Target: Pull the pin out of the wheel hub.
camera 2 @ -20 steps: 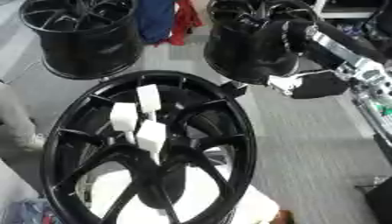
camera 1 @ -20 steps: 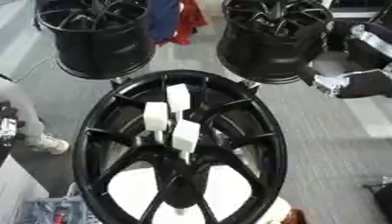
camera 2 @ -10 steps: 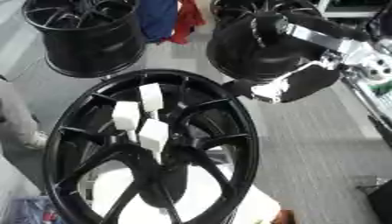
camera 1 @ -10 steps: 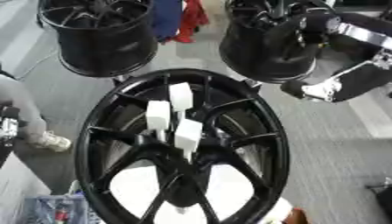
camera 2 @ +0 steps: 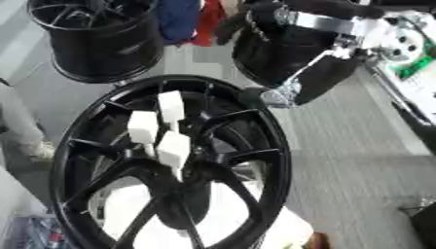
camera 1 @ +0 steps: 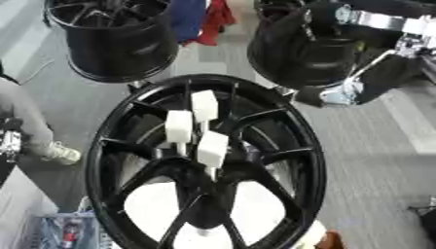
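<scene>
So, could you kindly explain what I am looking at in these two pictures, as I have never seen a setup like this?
Both pictures come from a stereo camera in a humanoid robot's head, looking down: one from its left eye, one from its right, taken at the same moment.

In front lies a large black spoked wheel hub. Three white block-shaped pins stand up among its spokes, near the middle.

The robot's right arm, black with silver joints, comes in from the upper right. Its right hand hangs above the hub's far rim and holds nothing; I cannot tell how its fingers are set. The left hand shows only partly, at the left edge of the left eye's view.

Behind stand two more black wheel hubs, on a grey floor.
</scene>
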